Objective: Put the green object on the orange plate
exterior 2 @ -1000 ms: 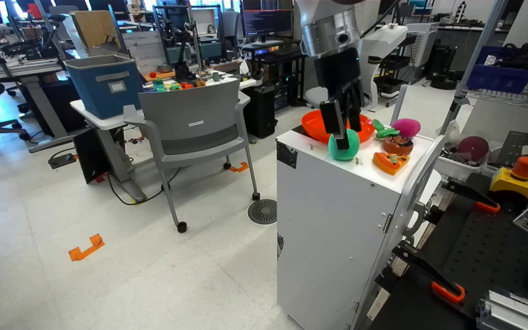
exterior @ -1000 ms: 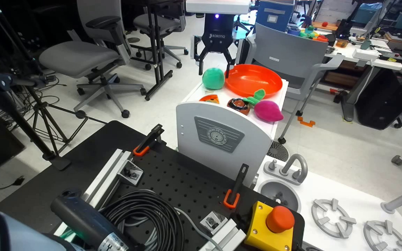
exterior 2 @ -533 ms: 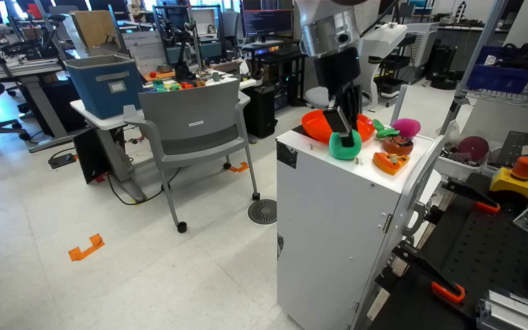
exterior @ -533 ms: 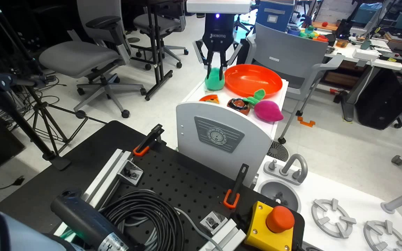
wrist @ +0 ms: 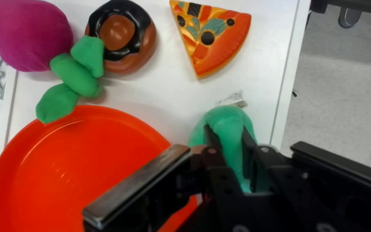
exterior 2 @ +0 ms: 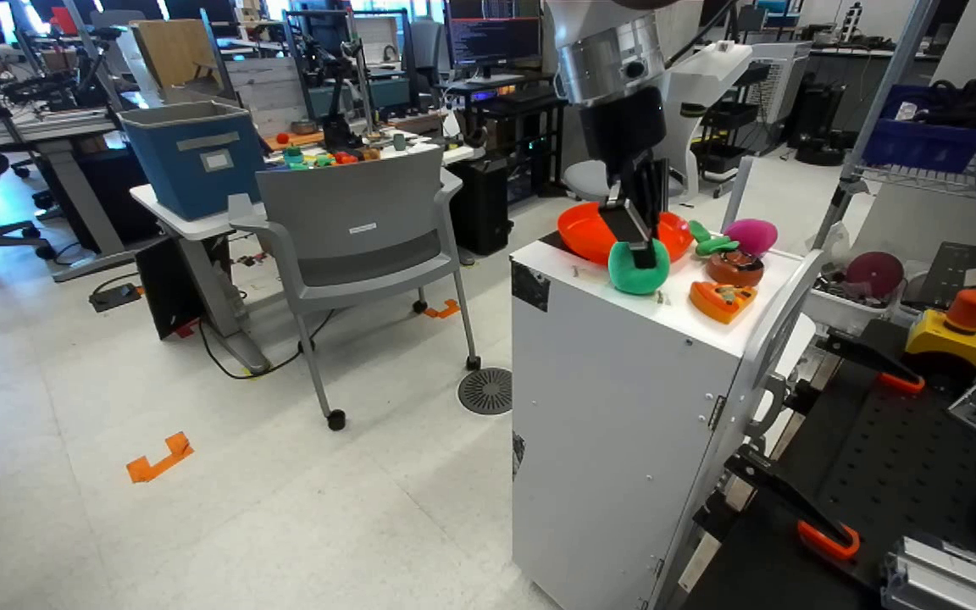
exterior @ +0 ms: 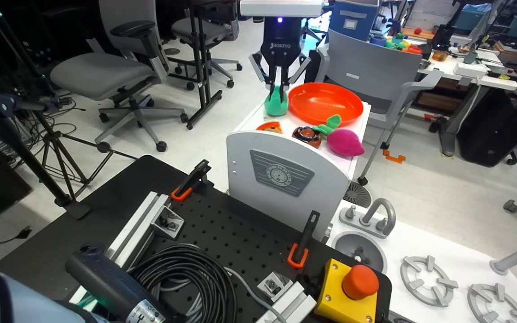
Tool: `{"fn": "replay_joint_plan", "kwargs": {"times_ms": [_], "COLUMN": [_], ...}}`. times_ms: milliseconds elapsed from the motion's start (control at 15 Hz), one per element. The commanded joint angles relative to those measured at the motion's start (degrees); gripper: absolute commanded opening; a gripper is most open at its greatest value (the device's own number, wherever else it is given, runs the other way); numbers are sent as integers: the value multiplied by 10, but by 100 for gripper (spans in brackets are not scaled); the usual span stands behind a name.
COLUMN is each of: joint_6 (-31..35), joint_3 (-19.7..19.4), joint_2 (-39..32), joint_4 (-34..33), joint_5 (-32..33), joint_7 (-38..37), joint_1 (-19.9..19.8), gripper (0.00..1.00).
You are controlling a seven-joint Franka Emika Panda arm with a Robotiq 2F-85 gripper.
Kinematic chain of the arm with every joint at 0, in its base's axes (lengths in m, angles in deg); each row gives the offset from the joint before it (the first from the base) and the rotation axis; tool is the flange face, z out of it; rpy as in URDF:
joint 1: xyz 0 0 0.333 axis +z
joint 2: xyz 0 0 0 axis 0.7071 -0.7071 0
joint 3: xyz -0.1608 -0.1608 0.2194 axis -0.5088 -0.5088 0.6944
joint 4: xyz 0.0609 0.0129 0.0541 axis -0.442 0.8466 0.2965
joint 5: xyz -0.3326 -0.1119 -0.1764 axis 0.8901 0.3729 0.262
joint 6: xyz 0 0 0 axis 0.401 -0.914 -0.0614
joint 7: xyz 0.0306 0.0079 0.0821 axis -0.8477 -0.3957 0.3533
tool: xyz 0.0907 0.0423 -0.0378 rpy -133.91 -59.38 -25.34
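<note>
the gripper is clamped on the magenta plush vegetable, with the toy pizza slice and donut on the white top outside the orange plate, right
No: the gripper is clamped on the teal-green ball, not the magenta plush vegetable; the wrist view shows the ball squashed in its grip. The toy pizza slice and donut are on the white top outside the orange plate.

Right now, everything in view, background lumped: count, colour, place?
cabinet: 1, white, floor
plate: 1, orange, cabinet top
ball: 1, teal, beside plate
plush: 1, magenta, cabinet top
leafy piece: 1, green, touching plush
doughnut: 1, brown, cabinet top
pizza slice: 1, orange, cabinet top
sink: 1, grey, counter
burner grates: 2, grey, counter
clamps: 2, black-orange, pegboard
cable coil: 1, black, pegboard
stop button: 1, red, yellow box
chairs: several, grey, floor
background clutter: uncounted, mixed, desks
arm: 1, silver, above gripper
gripper: 1, black, shut on ball
</note>
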State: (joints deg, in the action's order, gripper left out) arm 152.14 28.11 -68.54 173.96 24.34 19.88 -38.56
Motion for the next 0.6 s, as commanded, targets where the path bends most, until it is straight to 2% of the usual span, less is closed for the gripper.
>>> {"fn": "replay_joint_plan", "kwargs": {"times_ms": [0,533], "joint_6": [3,21], "joint_3": [-2,-2], "joint_2": [4,21], "joint_4": [0,12], "joint_5": [17,31], "joint_7": [-5,-9], "joint_1": [7,11], "gripper": [4,4]}}
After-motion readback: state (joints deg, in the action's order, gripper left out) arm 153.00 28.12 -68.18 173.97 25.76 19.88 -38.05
